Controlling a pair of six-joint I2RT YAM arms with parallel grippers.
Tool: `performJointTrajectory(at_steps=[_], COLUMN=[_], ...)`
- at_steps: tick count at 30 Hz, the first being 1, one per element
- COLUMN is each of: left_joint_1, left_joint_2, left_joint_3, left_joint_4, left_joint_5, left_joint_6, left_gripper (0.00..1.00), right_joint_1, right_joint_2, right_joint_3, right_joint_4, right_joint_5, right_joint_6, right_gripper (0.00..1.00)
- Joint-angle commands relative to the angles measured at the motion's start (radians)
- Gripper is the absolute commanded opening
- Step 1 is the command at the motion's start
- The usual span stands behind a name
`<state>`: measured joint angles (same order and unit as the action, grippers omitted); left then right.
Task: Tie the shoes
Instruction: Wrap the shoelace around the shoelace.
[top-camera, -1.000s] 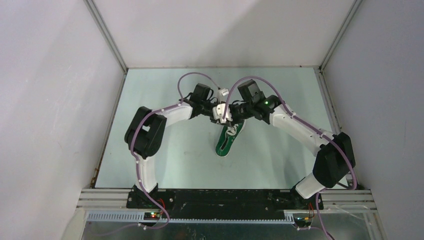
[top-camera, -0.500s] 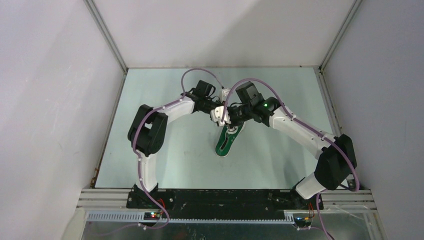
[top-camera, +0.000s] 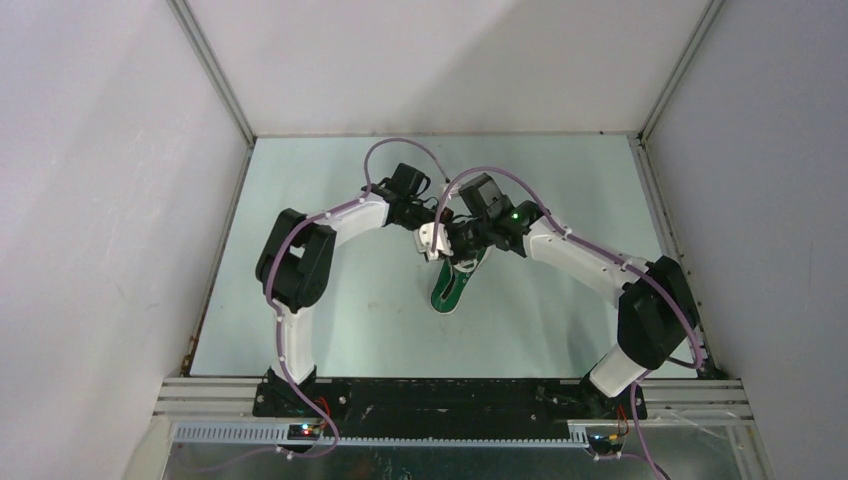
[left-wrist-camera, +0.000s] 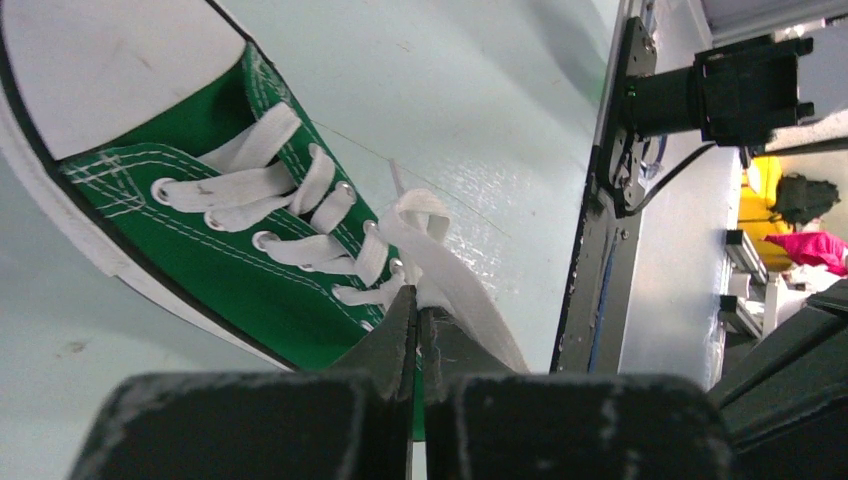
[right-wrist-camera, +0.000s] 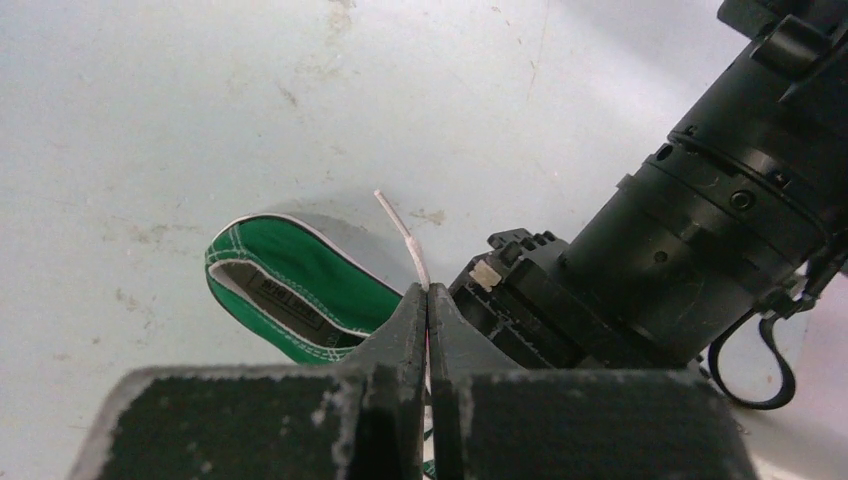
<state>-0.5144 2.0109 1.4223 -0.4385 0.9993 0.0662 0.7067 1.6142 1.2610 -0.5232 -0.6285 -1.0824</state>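
The green sneaker (top-camera: 448, 291) lies on the table with its toe away from the arms. Both grippers meet just above its laced front. My left gripper (left-wrist-camera: 418, 303) is shut on a white lace (left-wrist-camera: 455, 290) beside the top eyelets; in the top view my left gripper (top-camera: 433, 241) is at the shoe's far end. The shoe's green upper (left-wrist-camera: 205, 262) and white toe cap (left-wrist-camera: 100, 60) fill the left of that view. My right gripper (right-wrist-camera: 427, 298) is shut on the other white lace, whose stiff end (right-wrist-camera: 402, 233) sticks up past the fingertips. The shoe's heel opening (right-wrist-camera: 285, 290) lies behind it.
The left arm's black wrist (right-wrist-camera: 690, 240) is close at the right of my right gripper. The two forearms form an arch over the pale green table (top-camera: 330, 310). White walls and metal rails (top-camera: 215, 80) enclose the table on three sides.
The right arm has lowered its gripper a little over the shoe against the left gripper. The left gripper has barely moved. The shoe has stayed in place.
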Motion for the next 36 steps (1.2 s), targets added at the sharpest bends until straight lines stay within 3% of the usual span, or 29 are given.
performJointTrajectory(at_steps=[1, 5, 7, 11, 15, 19, 22, 25, 27, 36], left_joint_1=[-0.002, -0.003, -0.003, -0.003, -0.004, -0.004, -0.004, -0.004, -0.004, -0.003], left_joint_2=[-0.008, -0.012, -0.012, -0.008, -0.007, -0.008, -0.008, -0.007, -0.006, -0.001], left_joint_3=[0.013, 0.000, -0.003, -0.006, -0.026, -0.047, -0.058, -0.063, -0.065, -0.076], left_joint_4=[-0.064, -0.049, -0.033, -0.006, 0.055, 0.097, 0.117, 0.134, 0.147, 0.194], left_joint_5=[0.080, 0.099, 0.090, 0.076, 0.086, 0.087, 0.080, 0.069, 0.063, 0.061], left_joint_6=[0.102, 0.092, 0.076, 0.052, -0.008, -0.056, -0.081, -0.110, -0.128, -0.191], left_gripper=[0.00, 0.00, 0.00, 0.00, 0.00, 0.00, 0.00, 0.00, 0.00, 0.00], right_joint_1=[0.015, 0.020, 0.021, 0.003, -0.057, -0.152, -0.191, -0.180, -0.163, -0.052], right_joint_2=[0.008, 0.017, 0.019, -0.008, -0.065, -0.108, -0.116, -0.110, -0.092, -0.040], right_joint_3=[0.005, 0.005, 0.005, 0.005, 0.005, 0.004, -0.012, -0.050, -0.058, -0.059], right_joint_4=[0.075, 0.077, 0.072, 0.024, 0.010, 0.037, 0.026, 0.001, 0.001, 0.079], right_joint_5=[0.020, 0.021, 0.025, 0.067, 0.052, 0.115, 0.142, 0.124, 0.125, 0.233], right_joint_6=[0.006, 0.006, 0.027, 0.100, 0.272, 0.595, 0.723, 0.707, 0.694, 0.626], right_gripper=[0.00, 0.05, 0.14, 0.43, 0.59, 0.55, 0.48, 0.39, 0.39, 0.50])
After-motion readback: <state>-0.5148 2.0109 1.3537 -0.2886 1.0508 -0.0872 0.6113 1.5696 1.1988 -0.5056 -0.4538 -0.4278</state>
